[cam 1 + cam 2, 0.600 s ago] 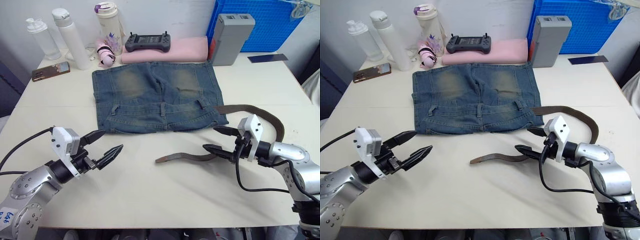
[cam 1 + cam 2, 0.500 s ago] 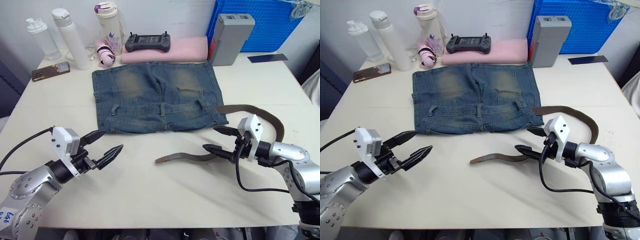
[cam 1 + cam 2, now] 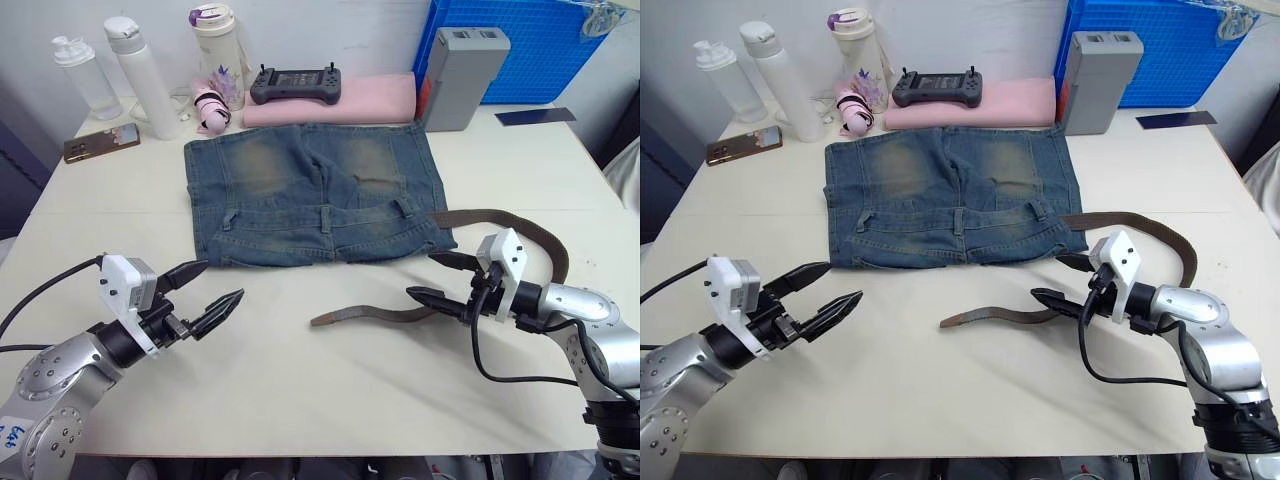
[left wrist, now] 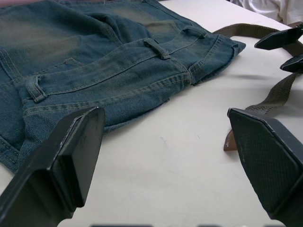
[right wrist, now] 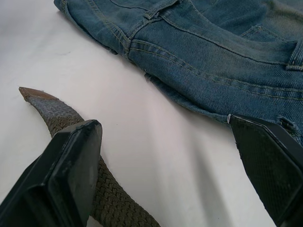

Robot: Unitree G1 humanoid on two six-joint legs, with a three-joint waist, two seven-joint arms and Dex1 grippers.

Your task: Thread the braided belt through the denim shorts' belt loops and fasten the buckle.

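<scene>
The denim shorts (image 3: pixel 315 195) lie flat at mid-table, waistband towards me, with belt loops (image 3: pixel 326 217) spaced along it. The braided belt (image 3: pixel 375 314) lies loose to their right. Its brown leather tip (image 3: pixel 318 320) points left, and the strap curves round (image 3: pixel 558 252) back to the shorts' right corner. The buckle is hidden. My right gripper (image 3: pixel 421 275) is open just over the strap, its lower finger above the weave (image 5: pixel 57 116). My left gripper (image 3: pixel 222 281) is open and empty, over bare table in front of the shorts' left corner (image 4: pixel 28 118).
Along the back edge stand a clear bottle, a white bottle, a tumbler (image 3: pixel 217 50), a phone (image 3: pixel 100 142), a handheld controller (image 3: pixel 295 85) on a pink cushion (image 3: pixel 370 100), a grey box (image 3: pixel 460 75) and a blue crate (image 3: pixel 540 45). Bare tabletop (image 3: pixel 300 380) lies between my arms.
My left gripper has drifted very slightly to the left. The right gripper, belt and shorts stay as they were.
</scene>
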